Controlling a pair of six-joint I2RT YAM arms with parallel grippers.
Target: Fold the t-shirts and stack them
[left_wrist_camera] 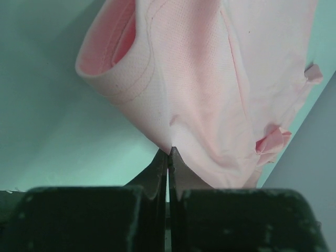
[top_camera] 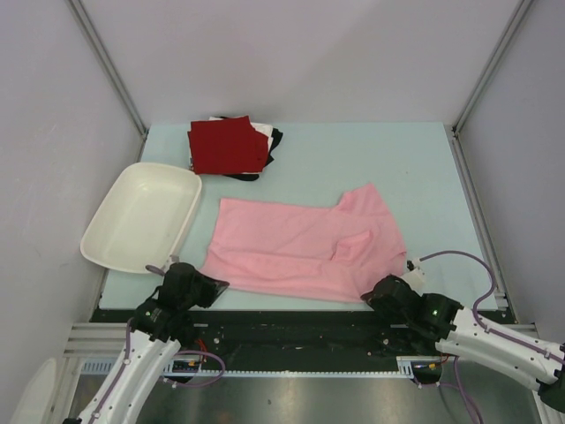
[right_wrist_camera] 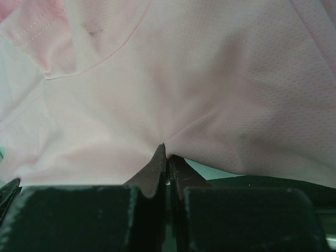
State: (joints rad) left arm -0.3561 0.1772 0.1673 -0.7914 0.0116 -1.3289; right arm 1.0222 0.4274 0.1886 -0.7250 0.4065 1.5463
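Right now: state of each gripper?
left gripper: closed, pinching the pink shirt.
right gripper: closed, pinching the pink shirt too.

Plain pink t-shirt (top_camera: 300, 247); white tub (top_camera: 141, 216)

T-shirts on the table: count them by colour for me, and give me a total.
pink t-shirt: 1
dark red t-shirt: 1
white t-shirt, only an edge showing: 1
black t-shirt, only an edge showing: 1
Total: 4
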